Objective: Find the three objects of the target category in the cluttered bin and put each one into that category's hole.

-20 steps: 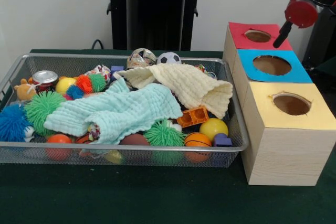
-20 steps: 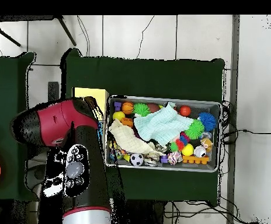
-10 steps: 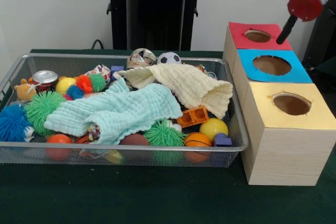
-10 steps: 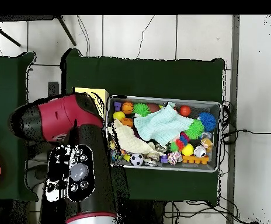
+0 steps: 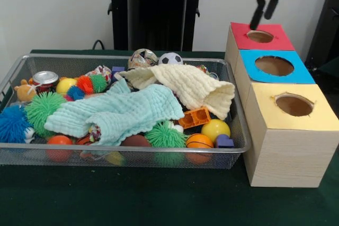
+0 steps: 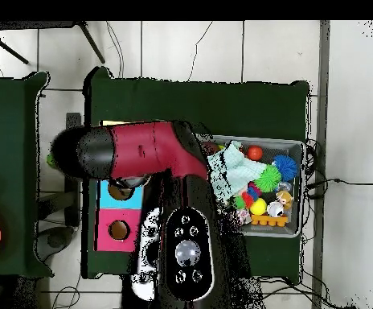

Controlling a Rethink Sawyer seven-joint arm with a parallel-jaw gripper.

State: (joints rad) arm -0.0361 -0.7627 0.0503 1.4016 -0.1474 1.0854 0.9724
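Seen in the upper right of the front view: the gripper [image 5: 264,11], hanging from a red wrist at the top edge, its two dark fingers [image 5: 258,13] spread slightly apart with nothing between them, tips, in the frame, just above the hole of the red-topped box [image 5: 275,41]. Directly below that box in the frame, the blue-topped box [image 5: 251,70] with the hole [image 5: 274,65] — a large round cutout, dark inside, uncovered. Lowest in the row, the yellow-topped box [image 5: 288,152], touching the blue one. Filling the left and centre, the bin [image 5: 127,156], a silver wire-mesh basket on the green table [image 5: 132,199], its right end just beside the boxes. Draped across its middle, a mint cloth [image 5: 119,112]; overlapping its upper right edge, a cream cloth [image 5: 193,86]. Along the front wall, a green spiky ball [image 5: 165,135], a small basketball [image 5: 199,141], a yellow ball [image 5: 215,128] and a purple block [image 5: 194,117]; at the far wall, a soccer ball [image 5: 170,58]; at the far left, a blue spiky ball [image 5: 11,124] and a tin can [image 5: 45,78]. In the overhead view — the red arm [image 6: 145,153] across the centre, covering the bin's left part and part of the blue box.
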